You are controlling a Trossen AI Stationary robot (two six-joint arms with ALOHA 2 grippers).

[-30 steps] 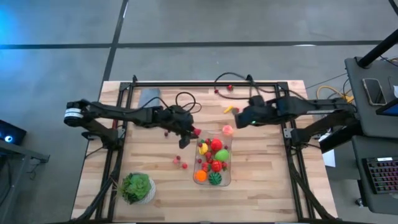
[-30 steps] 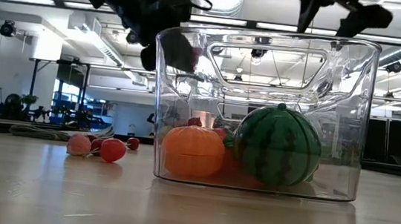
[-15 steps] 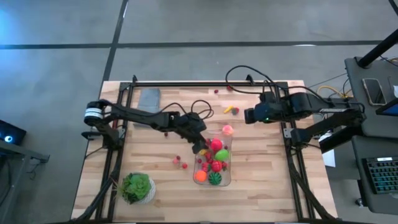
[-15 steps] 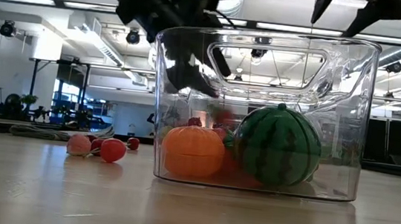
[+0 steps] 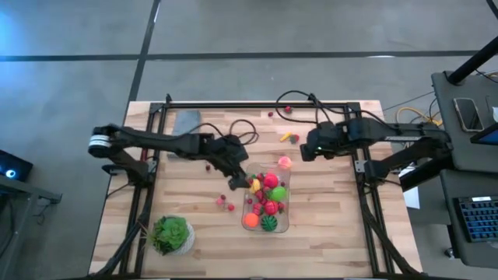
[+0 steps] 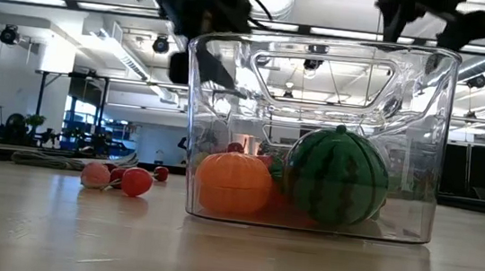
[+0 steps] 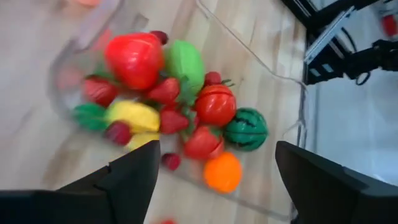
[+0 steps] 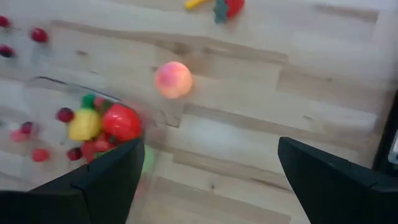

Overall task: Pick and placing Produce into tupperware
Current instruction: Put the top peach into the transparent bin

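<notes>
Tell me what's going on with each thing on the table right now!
Clear plastic rectangular tupperware: upright, lidless, partly filled with toy produce.
Striped green watermelon ball: inside the tupperware.
Pink round peach: loose on the table, outside the tupperware.
Left claw: open, empty, by the tupperware's rim.
Right claw: open, empty, above the table.

No lettering to read anywhere here: no label, brand, number or sign comes through on any surface in any of the four views.
</notes>
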